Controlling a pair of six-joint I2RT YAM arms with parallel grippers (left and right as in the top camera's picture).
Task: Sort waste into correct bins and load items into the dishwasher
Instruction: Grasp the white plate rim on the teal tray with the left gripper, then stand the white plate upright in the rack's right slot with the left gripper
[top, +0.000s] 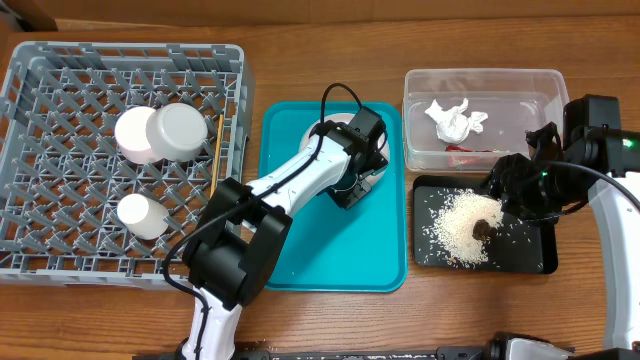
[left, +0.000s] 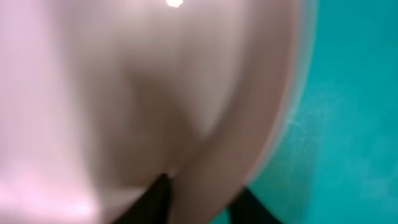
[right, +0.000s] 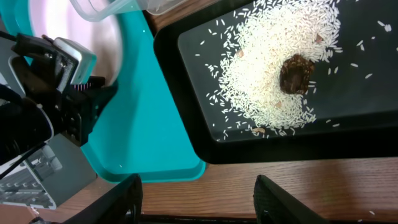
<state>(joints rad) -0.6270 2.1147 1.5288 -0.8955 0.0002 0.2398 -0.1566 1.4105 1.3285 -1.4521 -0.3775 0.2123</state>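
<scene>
We're on the loading step, and the last item out of the dishwasher is the white plate (top: 300, 128), lying at the far end of the teal tray (top: 330, 255). Left of the teal tray, the grey dish rack (top: 60, 250) holds the pink bowl (top: 135, 135) touching the grey-green bowl (top: 182, 130), the white cup (top: 140, 215) and the chopsticks (top: 214, 155) along the wall nearest the tray.

The waste looks sorted. Right of the teal tray, the clear tub (top: 420, 90) holds the napkin (top: 455, 118) and red wrapper (top: 465, 152). The black tray (top: 530, 258) just below it carries the rice (top: 458, 228) and the brown lump (top: 487, 222).

Now the left gripper (left: 202, 208) is down on the plate, over the teal tray. In its wrist view one dark finger sits inside the rim and the other outside, so the jaws straddle the plate's edge with the rim filling the gap. The view is too close and blurred to say whether they pinch it or merely bracket it.

The right gripper (right: 205, 199) hovers off the teal tray's right side, above the black tray, fingers partly open and nothing between them.

Next, by our reckoning, comes a firm clamp on that rim, a lift clear of the teal tray, then a carry left to a free part of the rack. A thin, smooth plate edge may slip or swing, so a steady grip matters.
</scene>
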